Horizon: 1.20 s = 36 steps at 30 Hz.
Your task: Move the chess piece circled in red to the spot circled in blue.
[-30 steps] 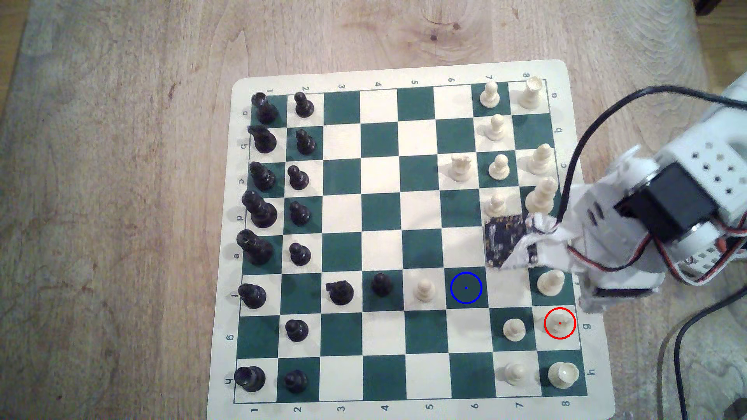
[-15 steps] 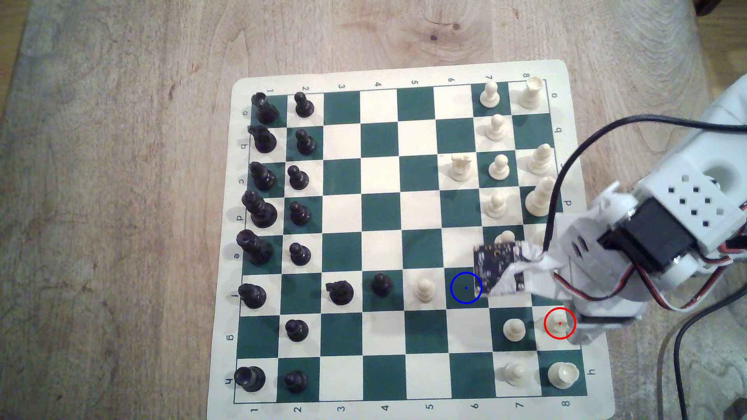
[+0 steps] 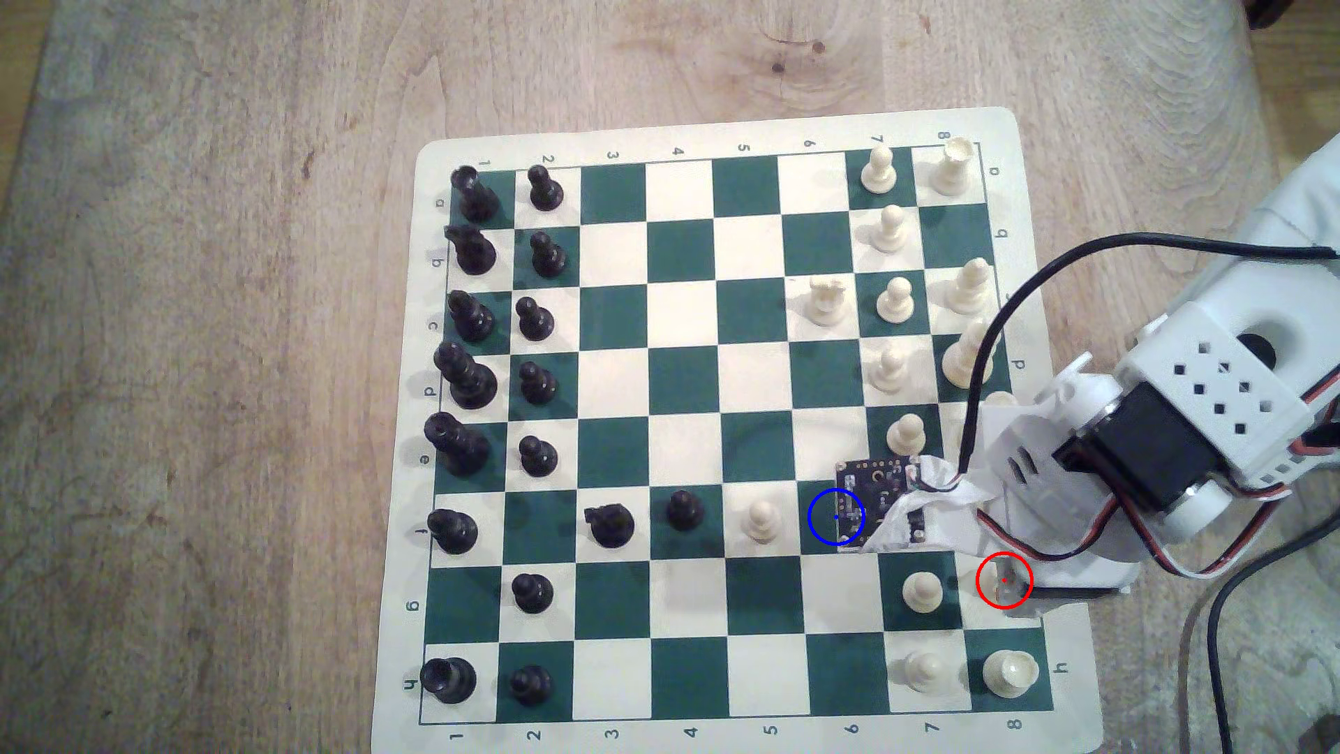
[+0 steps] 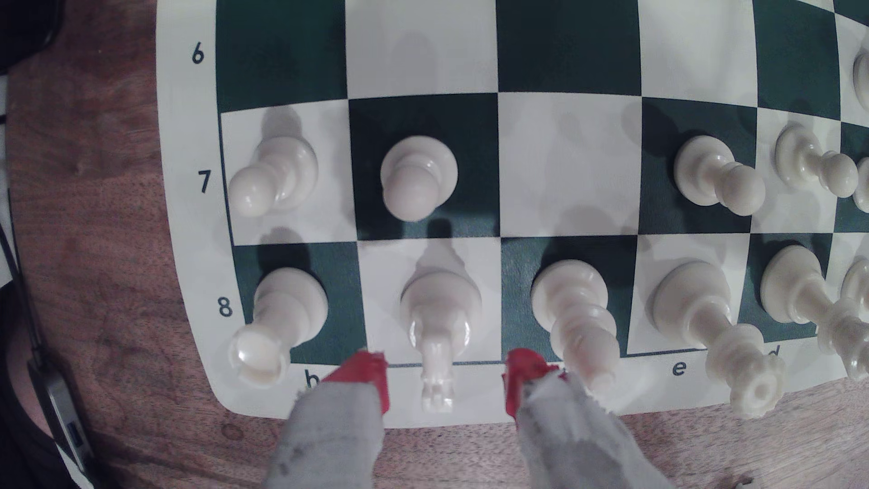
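Observation:
The cream knight (image 3: pixel 1001 580) stands on the cream corner-side square ringed in red, partly under my arm (image 3: pixel 1160 428). In the wrist view the knight (image 4: pixel 439 301) rises between my two red-tipped fingers (image 4: pixel 367 374), its head level with the tips. My gripper (image 4: pixel 446 374) is open, one finger on each side of the knight, with a gap on both sides. The blue-ringed dark green square (image 3: pixel 826 516) lies two squares toward the exterior view's left and one up; the wrist camera board overlaps its right edge.
A cream rook (image 3: pixel 1009 673) and a cream bishop (image 4: pixel 576 310) stand on the squares either side of the knight, and a cream pawn (image 3: pixel 922 591) stands right in front of it. Another cream pawn (image 3: pixel 761 520) stands beside the blue ring. The mat's edge (image 3: pixel 1073 652) is close.
My arm has swung down the exterior view, from beside the e and f rows to the red ring. The wrist camera board now overlaps the blue ring. No piece has moved.

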Available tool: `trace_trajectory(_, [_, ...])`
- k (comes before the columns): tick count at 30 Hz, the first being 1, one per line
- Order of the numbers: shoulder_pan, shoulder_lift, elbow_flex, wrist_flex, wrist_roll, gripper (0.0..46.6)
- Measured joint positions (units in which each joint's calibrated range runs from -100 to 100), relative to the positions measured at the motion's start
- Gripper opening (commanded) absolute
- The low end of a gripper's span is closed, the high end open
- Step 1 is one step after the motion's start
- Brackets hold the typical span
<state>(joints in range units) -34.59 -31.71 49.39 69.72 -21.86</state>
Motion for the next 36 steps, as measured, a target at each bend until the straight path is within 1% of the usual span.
trace_trajectory(7, [-2.73,1.34,1.99,-2.55,-0.59,12.2])
trace_trajectory(12, [-2.51,1.59,4.16,-5.02,-0.78,11.9])
trace_trajectory(21, [-2.51,2.01,4.43,-6.53,-0.78,11.5])
trace_trajectory(31, [-3.83,2.6,5.15,-6.93,-0.78,7.8])
trace_trajectory(34, [-3.76,2.6,5.15,-6.93,-0.78,4.7])
trace_trajectory(36, [-3.76,2.6,5.15,-6.93,-0.78,1.8])
